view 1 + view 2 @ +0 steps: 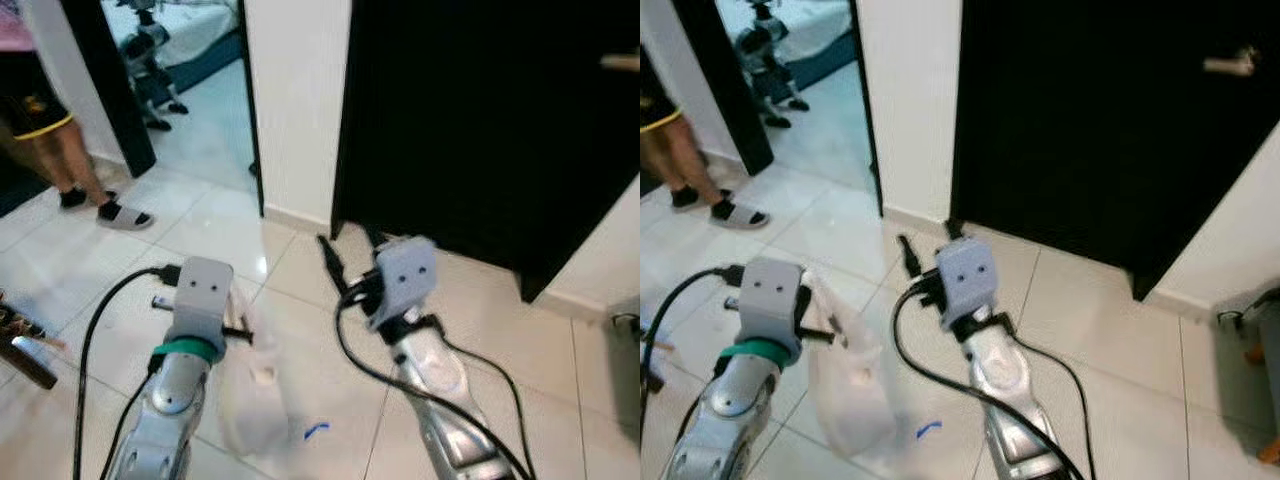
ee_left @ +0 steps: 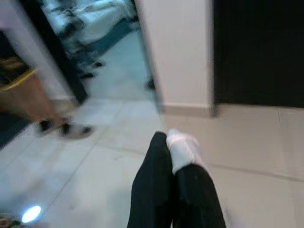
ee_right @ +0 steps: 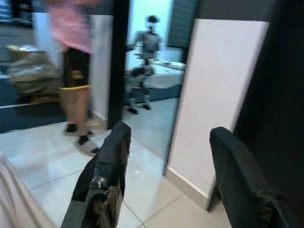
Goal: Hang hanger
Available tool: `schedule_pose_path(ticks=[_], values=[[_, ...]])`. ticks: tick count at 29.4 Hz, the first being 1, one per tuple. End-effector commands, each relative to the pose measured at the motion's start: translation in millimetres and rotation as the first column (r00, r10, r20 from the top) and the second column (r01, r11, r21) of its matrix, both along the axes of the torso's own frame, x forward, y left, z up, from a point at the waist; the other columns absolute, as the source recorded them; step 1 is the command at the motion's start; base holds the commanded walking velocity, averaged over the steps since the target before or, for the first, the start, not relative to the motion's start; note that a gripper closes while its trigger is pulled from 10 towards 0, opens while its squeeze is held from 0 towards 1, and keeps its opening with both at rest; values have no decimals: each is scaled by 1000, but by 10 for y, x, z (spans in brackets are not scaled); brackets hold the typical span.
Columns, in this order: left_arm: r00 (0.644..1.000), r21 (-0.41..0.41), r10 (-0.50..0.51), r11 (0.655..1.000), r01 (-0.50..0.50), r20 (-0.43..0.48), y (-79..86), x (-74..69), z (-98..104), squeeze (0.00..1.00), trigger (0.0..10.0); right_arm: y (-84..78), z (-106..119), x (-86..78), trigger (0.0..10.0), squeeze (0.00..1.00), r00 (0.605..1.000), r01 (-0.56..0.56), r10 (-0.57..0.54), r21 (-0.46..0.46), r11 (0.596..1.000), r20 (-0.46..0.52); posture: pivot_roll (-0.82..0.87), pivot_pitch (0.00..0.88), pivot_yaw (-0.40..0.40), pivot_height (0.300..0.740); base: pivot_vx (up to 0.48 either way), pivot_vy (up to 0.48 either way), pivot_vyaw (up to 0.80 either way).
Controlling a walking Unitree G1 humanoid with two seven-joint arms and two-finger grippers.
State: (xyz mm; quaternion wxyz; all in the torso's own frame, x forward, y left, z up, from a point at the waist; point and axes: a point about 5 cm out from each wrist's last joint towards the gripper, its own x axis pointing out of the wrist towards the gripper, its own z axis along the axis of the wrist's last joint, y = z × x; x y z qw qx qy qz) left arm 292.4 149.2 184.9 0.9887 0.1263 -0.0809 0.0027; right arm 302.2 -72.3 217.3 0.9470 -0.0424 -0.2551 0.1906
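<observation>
White plastic bag (image 1: pixel 255 395) hangs pinched in the left pincer (image 2: pixel 175 142) over the floor (image 1: pixel 300 270); no hanger seen. Right pincer (image 3: pixel 171 156) is wide, empty. Bag could slip or snag.

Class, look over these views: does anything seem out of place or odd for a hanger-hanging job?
Yes. The left gripper is shut on a white plastic bag, not a hanger; the bag droops toward the tiled floor. The right gripper is open, holding nothing, facing a black door.

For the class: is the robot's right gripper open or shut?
Open. The right gripper has its two black fingers wide apart, holding nothing.
</observation>
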Motion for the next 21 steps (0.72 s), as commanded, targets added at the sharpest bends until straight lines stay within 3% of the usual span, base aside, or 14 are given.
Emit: schedule_pose_path(ticks=[1,13,21], values=[[1000,6,15,1000,-15,22,5,-17,34,0,10000,33,-47,-16,10000,0,1000,-14,14,-11,1000,-14,-111,107,32,740,0,0,781],[997,8,39,999,-39,64,-24,62,200,0,10000,-59,13,38,10000,0,1000,18,-18,-1,1000,1,-110,101,30,740,0,0,781],[993,14,5,1000,-7,118,-158,44,266,0,10000,-140,57,67,10000,0,999,37,-37,-1,999,11,-114,100,9,740,0,0,781]])
